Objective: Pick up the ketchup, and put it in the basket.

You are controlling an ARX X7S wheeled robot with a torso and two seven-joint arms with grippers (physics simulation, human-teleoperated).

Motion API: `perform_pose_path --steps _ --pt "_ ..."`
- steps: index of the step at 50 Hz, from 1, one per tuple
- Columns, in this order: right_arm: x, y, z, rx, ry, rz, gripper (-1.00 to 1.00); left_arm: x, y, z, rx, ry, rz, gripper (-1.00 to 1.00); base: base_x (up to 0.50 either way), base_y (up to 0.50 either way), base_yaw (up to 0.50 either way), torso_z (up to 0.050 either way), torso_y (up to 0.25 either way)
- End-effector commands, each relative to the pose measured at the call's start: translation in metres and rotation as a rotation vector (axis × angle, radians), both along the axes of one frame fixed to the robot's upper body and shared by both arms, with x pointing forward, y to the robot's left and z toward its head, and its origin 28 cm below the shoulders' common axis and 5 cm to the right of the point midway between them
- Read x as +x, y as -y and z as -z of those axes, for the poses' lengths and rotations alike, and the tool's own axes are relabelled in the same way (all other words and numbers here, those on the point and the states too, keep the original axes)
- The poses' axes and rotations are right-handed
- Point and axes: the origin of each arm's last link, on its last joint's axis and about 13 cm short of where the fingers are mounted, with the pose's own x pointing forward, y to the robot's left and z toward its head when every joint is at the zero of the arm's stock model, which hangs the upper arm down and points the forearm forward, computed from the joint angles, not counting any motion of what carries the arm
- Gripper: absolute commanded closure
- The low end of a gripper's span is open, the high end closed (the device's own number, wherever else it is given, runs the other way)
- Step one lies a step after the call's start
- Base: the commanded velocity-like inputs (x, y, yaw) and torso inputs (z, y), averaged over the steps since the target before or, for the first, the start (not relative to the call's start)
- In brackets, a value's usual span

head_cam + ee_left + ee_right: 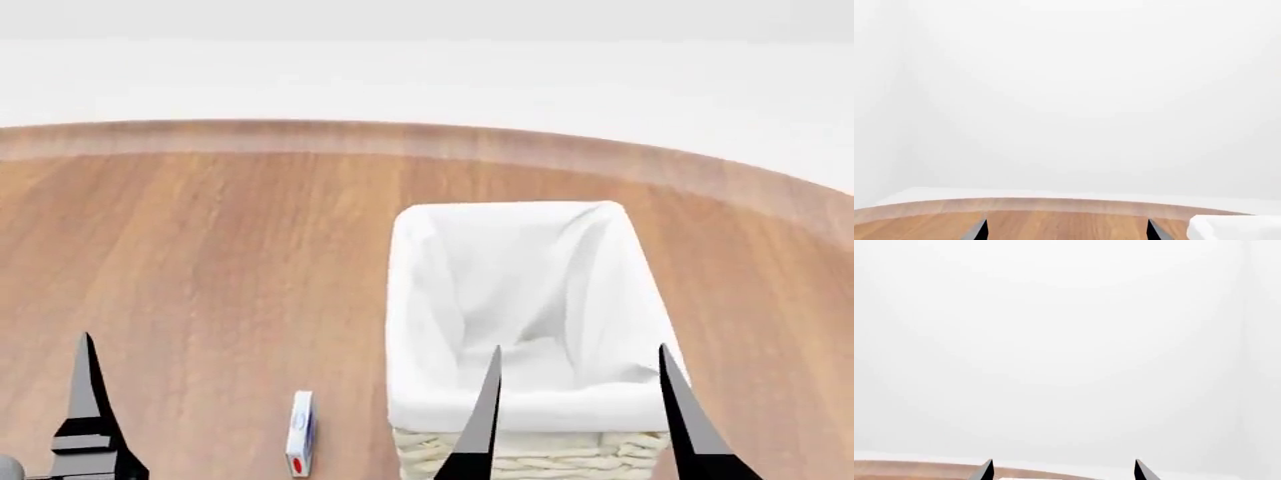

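Observation:
The ketchup is on the table left of the basket. The basket (403, 300), cream wicker with a white cloth liner, stands on the wooden table right of the middle in the head view, and nothing shows inside it. Its white edge also shows in the left wrist view (1235, 227). My right gripper (577, 400) is open and empty, its two dark fingers spread over the basket's near end; the right wrist view (1064, 471) shows it open too. My left gripper (1067, 232) is open and empty, over bare wood to the left of the basket.
The ketchup, a small white and blue pack with a red spot (300, 435), lies on the table (200, 250) just left of the basket's near corner. The table's curved far edge (400, 140) meets a white floor and wall.

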Motion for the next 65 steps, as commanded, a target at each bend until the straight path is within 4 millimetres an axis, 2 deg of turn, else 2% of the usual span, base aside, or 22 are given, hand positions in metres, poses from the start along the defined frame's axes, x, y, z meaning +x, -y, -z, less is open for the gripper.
perform_pose_path --steps 1,31,65 --pt "0.0004 0.0012 -0.0012 -0.01 0.012 0.006 -1.0 -0.0041 -0.0002 -0.0036 -0.027 -0.001 0.049 -1.0 0.0 0.0 0.0 0.05 0.0" --pt "-0.001 0.0005 -0.0019 -0.014 0.013 0.003 -1.0 -0.0049 -0.0017 -0.0037 -0.019 -0.004 0.032 -1.0 0.0 0.0 0.0 0.05 -0.003" --pt "-0.0004 0.0008 -0.0007 -0.011 0.011 0.0 -1.0 -0.0046 -0.0007 -0.0004 -0.001 -0.012 0.049 -1.0 0.0 0.0 0.0 0.044 -0.173"
